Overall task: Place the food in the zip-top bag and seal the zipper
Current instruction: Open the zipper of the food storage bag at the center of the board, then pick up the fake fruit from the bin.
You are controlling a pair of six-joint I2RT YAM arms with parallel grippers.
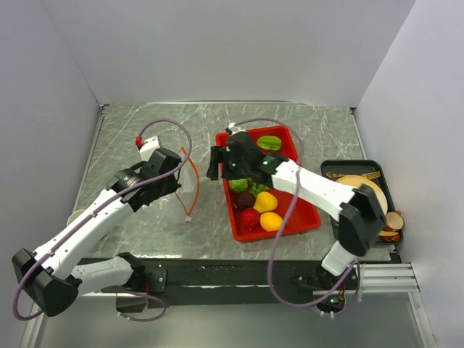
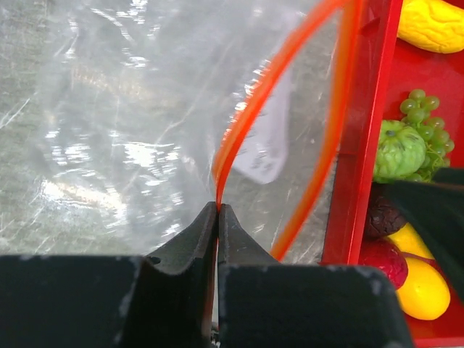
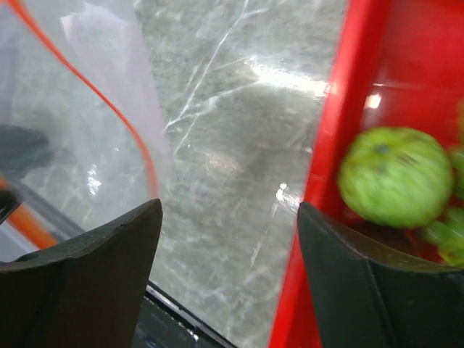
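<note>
My left gripper [image 2: 217, 210]: pinched on orange-red zipper strip [image 2: 246, 116] of clear crinkly plastic bag [image 2: 109, 109]. My right gripper [image 3: 228, 210]: spread; I judged it best centred over round green toy fruit [image 3: 395, 177] before closing.

Left fingers [image 2: 190, 243] are pinched tightly together, while right fingers [image 3: 87, 254] stand wide apart.

Right wrist view: round green plastic toy fruit [image 3: 395, 176] blurred. Left wrist view: bumpy yellow plastic toy [image 2: 433, 23] cut off by top edge.
</note>
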